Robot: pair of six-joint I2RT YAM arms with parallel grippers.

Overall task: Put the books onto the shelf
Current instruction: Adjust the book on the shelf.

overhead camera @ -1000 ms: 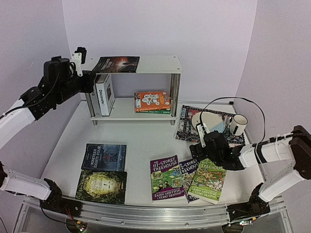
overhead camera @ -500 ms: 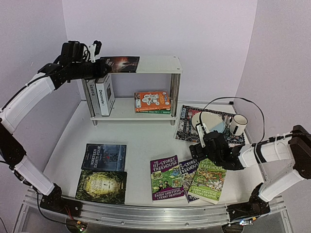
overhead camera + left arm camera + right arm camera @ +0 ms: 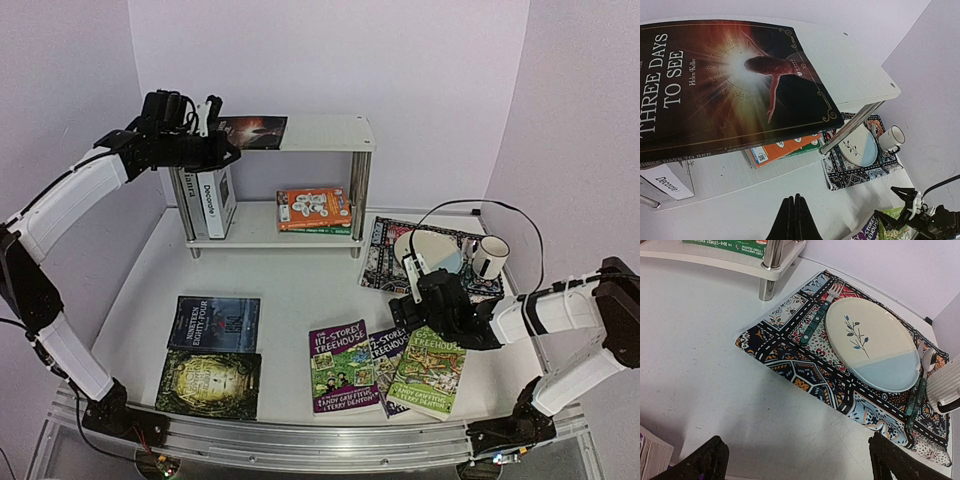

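The white shelf (image 3: 325, 133) stands at the back. A dark book, "Three Days to See" (image 3: 250, 131) (image 3: 730, 85), lies on its top board. Two white hardbacks (image 3: 212, 192) stand upright on the lower board, where orange and green paperbacks (image 3: 313, 208) (image 3: 785, 147) lie stacked. My left gripper (image 3: 228, 154) (image 3: 794, 200) hovers at the top board's front left corner, shut and holding nothing. Two dark books (image 3: 214, 323) and three Treehouse paperbacks (image 3: 343, 367) lie on the table. My right gripper (image 3: 410, 300) (image 3: 797, 452) stands open above the green Treehouse book (image 3: 428, 372), holding nothing.
A patterned mat (image 3: 385, 262) (image 3: 790, 360) lies right of the shelf with a plate (image 3: 430, 247) (image 3: 870, 342), a fork (image 3: 817, 315), a spoon (image 3: 926, 360) and a ribbed mug (image 3: 489, 256) on it. The shelf's chrome post (image 3: 771, 270) stands near the mat's corner.
My left arm has swung up and to the right, from beside the shelf's left end to its top front corner, and its jaws have shut. The right arm has not moved.
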